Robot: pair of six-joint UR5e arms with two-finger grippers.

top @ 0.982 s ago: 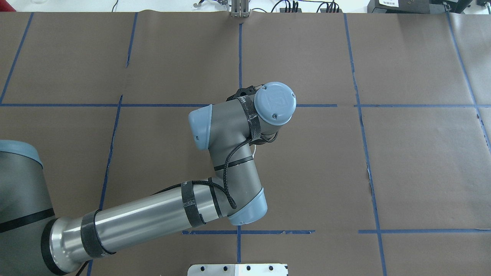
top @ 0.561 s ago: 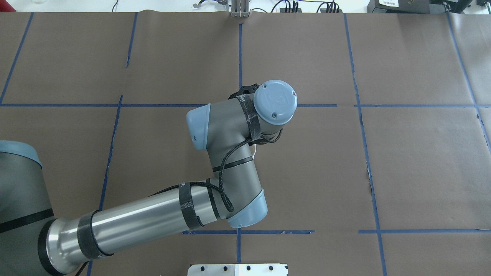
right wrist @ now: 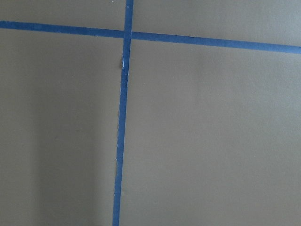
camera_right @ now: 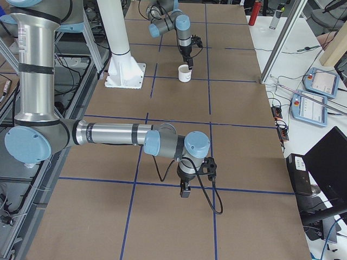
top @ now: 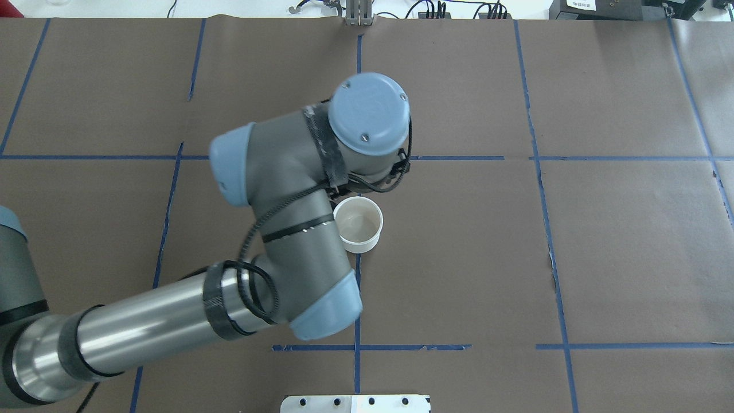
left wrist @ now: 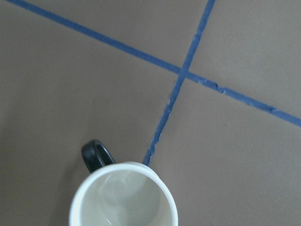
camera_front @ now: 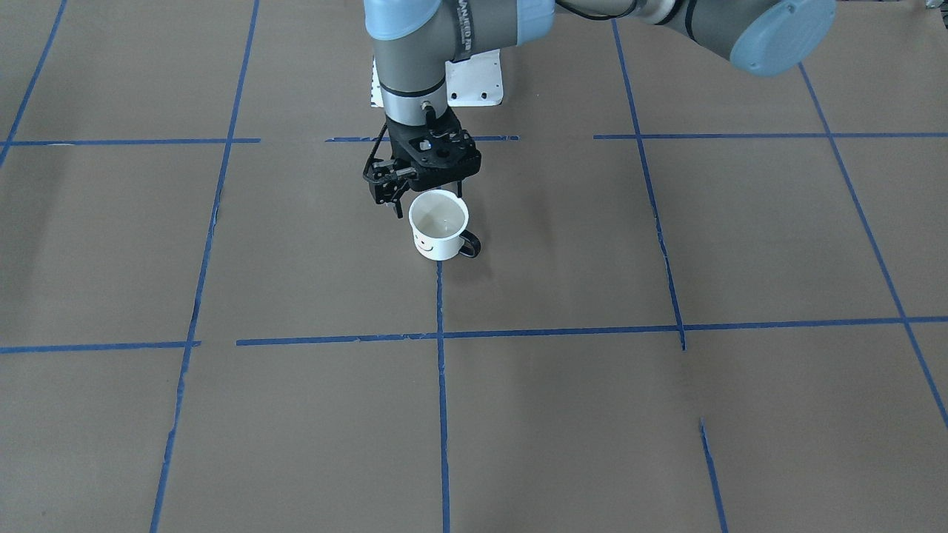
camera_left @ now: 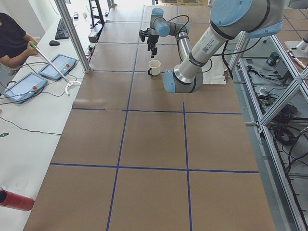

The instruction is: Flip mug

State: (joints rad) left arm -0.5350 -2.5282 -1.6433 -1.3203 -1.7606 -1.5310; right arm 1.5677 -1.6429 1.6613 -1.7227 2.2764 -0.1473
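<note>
My left end effector [camera_front: 416, 181] hangs well above the counter [camera_front: 592, 244], pointing straight down, its jaws spread and gripping nothing. One black finger [camera_front: 386, 194] shows clear of the mug [camera_front: 438, 226]; the other shows just above the rim. The end effector is above the mug, close to it but not touching.

The mug stands upright, mouth up. It is small and white, with a thin rolled rim and a pale, slightly glossy inside. A black smiley face [camera_front: 424, 242] is drawn on the wall that faces away from me, and a thin black loop handle [camera_front: 469, 245] sticks out toward my left side. From my left wrist camera I look down into its mouth, with the handle at its upper left. It rests on a blue tape line [camera_front: 441, 311] on the brown paper.

My right end effector [camera_right: 185, 190] hovers over a tape crossing, well apart from the mug; I cannot tell whether it is spread or closed.
</note>
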